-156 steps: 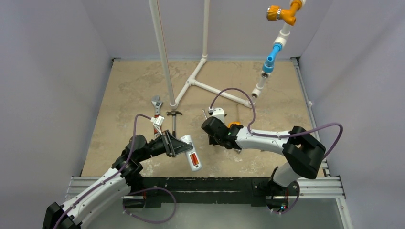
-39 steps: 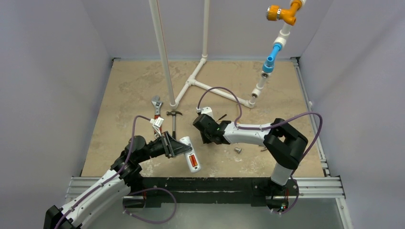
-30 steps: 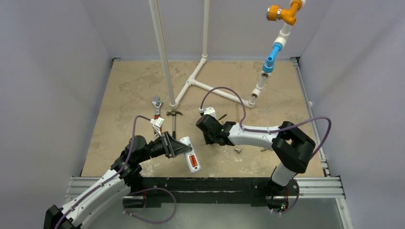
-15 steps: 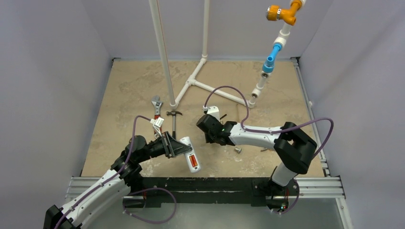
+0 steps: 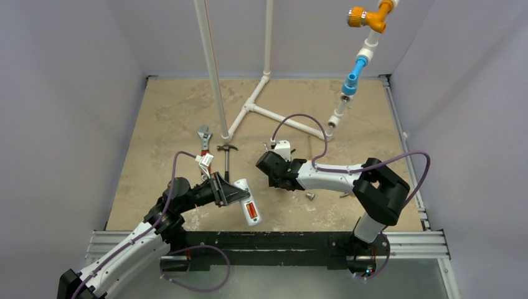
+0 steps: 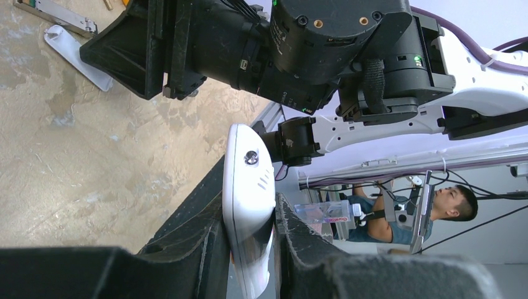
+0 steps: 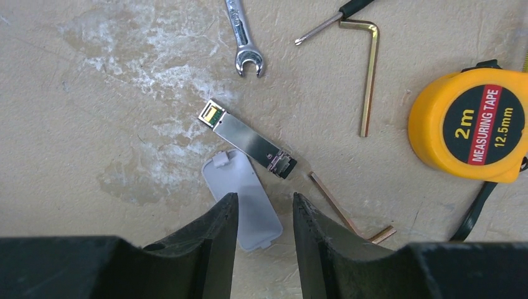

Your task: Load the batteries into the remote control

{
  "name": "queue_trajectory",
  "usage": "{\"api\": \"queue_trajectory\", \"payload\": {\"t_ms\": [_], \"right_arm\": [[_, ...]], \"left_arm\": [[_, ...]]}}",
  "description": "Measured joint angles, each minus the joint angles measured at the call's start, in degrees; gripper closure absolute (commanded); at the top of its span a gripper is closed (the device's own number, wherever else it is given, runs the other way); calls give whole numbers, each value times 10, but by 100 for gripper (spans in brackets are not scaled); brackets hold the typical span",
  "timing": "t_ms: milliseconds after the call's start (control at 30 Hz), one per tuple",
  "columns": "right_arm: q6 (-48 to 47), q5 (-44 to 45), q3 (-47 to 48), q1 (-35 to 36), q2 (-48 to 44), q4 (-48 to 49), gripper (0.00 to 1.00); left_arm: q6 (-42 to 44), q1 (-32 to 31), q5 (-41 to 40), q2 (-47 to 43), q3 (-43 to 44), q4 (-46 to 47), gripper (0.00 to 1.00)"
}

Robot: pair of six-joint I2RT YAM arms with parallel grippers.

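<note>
Left gripper [image 6: 249, 232] clamped on remote control [image 5: 244, 187], near front edge of table [image 5: 155, 124]. Batteries [image 5: 251, 210] look seated in recess. Right gripper [image 7: 264, 202] part-open, empty, above grey battery cover [image 7: 249, 199]. Next I'd descend and pinch cover edge.

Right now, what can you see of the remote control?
The remote control is a slim white plastic handset, clamped through its thickness in the left pincer and held off the table. Its back faces up; something orange-red sits in the open recess near its free end. Nothing else touches it.
</note>
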Motion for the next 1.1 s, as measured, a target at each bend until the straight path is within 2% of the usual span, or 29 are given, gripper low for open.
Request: {"api": "queue_trajectory", "payload": {"t_ms": [67,267,667,867,1100], "right_arm": [[5,7,0,0,0,-1,64],[0,10,0,0,0,4,53],[-39,-9,4,0,18,11,56],[-62,-23,12,0,25,18,66],[-82,-36,17,0,28,19,84]], "left_arm": [[0,0,0,0,0,0,100],[0,0,0,0,0,0,100],[0,0,0,1,0,0,100],[0,0,0,0,0,0,100],[0,0,0,2,0,0,100]]}}
